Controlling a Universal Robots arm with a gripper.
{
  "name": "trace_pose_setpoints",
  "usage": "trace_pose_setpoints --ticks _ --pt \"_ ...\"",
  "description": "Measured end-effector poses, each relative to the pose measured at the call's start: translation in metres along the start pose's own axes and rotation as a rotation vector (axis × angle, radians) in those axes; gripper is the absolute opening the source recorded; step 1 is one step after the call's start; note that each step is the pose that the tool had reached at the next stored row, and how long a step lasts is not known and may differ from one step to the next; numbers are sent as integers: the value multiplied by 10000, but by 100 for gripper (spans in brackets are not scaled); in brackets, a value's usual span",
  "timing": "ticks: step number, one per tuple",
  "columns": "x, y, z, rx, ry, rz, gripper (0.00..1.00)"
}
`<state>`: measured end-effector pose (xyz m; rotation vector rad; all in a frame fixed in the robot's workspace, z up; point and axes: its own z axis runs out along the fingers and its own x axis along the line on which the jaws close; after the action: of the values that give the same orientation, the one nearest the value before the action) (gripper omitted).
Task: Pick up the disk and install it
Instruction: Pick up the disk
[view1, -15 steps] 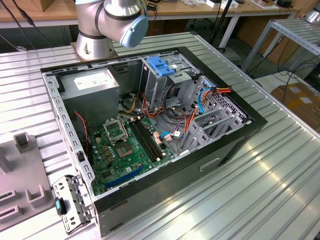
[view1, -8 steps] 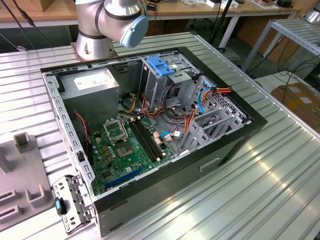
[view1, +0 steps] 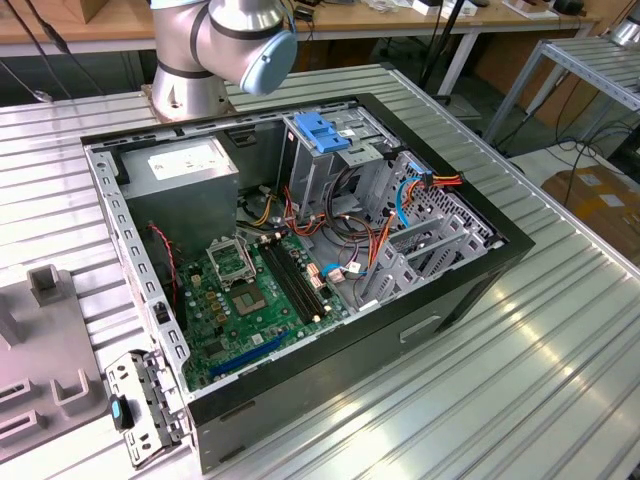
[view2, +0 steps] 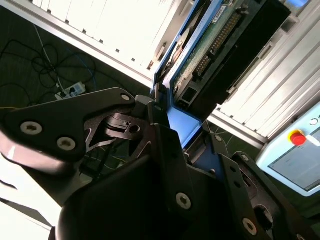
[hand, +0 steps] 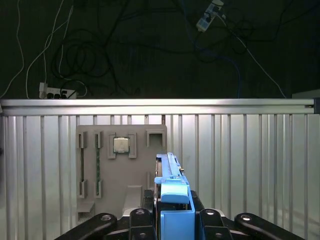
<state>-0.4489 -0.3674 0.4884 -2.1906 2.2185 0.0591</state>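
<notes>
1. Black gripper is clamping down on the disk, with its fingers pressing against both sides of the blue rail and no gap showing.
2. The disk is standing on edge in that grip, held off the table, and in the first wrist view its far end is showing against one side of the tray.
3. The grey tray is lying flat on the ribbed table and is carrying a square chip in one of its pockets.
4. In the exterior view the open case is sitting just beside the tray, to the exterior view's right of it.
5. Inside the case, the box is sitting nearer the tray, and the cage with its blue top is standing farther from it.
6. The arm is rising behind the case, well apart from the tray.
7. Cables are lying on the dark floor past the table edge beyond the tray.
</notes>
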Motion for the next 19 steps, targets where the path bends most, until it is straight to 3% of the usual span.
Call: trace_pose_setpoints --ticks 12,16,17,19 --pt "-2 -149 -1 0 0 0 37" --pt "-3 -230 -3 -1 0 -1 37" --pt "-4 -280 -2 1 0 0 37" --pt "-4 -303 -3 0 0 0 37"
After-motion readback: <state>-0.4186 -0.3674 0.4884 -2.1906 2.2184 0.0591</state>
